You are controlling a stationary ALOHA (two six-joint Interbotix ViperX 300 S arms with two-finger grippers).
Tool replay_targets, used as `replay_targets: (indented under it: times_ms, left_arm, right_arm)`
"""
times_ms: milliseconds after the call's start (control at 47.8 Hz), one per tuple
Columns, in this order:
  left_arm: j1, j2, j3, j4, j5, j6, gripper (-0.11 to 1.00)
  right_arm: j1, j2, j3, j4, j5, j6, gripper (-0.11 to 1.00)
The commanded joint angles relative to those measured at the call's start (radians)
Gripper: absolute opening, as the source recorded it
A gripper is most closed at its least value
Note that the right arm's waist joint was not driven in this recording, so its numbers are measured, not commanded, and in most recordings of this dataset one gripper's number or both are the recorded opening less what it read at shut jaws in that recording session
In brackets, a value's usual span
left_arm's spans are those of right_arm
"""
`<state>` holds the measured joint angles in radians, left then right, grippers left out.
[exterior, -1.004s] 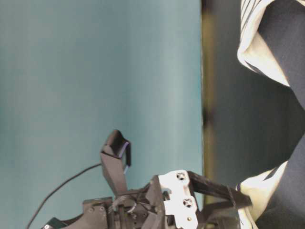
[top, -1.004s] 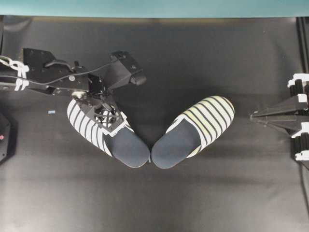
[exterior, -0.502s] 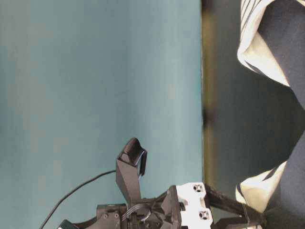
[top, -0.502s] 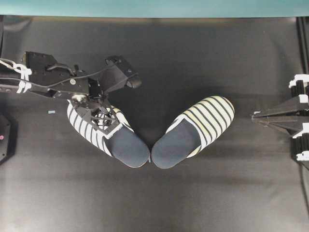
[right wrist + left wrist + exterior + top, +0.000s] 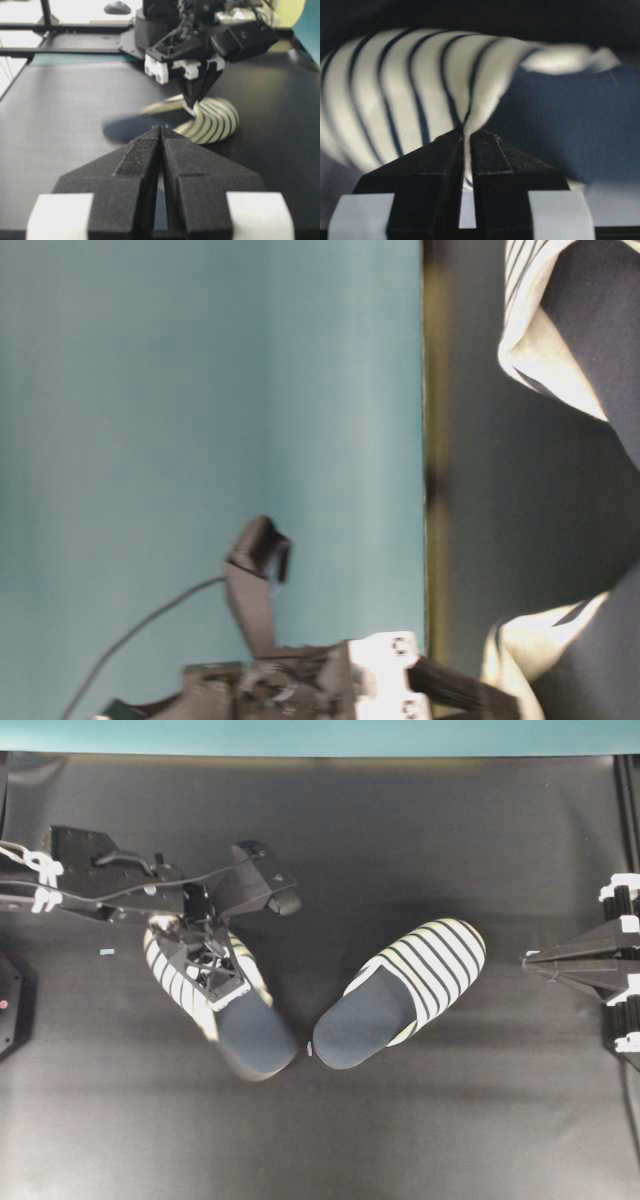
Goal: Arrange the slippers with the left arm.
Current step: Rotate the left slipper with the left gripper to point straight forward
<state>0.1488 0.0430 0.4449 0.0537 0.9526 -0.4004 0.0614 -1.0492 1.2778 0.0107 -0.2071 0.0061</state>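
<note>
While pinching slipper (image 5: 215,995): fingers (image 5: 445,165) downward.

You have two slippers in front of you on a matte black counter (image 5: 420,840): the left slipper (image 5: 215,995) and the right slipper (image 5: 400,990) both show white and pale-yellow toe covers crossed by thin black stripes, with dark navy insoles. The left arm (image 5: 120,885) is black with white bands and a black cable, and its hand (image 5: 467,145) has black fingers (image 5: 437,175) with white patches. At twelve o'clock a teal backdrop (image 5: 320,735) edges the counter.
</note>
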Motion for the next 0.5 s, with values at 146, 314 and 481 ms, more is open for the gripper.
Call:
replay_targets:
  times_ms: [146,314,481]
  left_arm:
    - [0.035,-0.077,-0.129,0.006,0.060,0.199,0.01]
    - [0.040,-0.069,-0.241,0.006,0.130,0.290,0.01]
    - [0.038,-0.015,-0.295,0.008,0.132,0.319,0.01]
  right_arm:
    - [0.000,0.000,-0.006,0.002,-0.006,0.005,-0.01]
    - [0.000,0.000,-0.006,0.002,-0.005,0.008,-0.01]
    - [0.000,-0.002,-0.005,0.005,-0.005,0.008,-0.01]
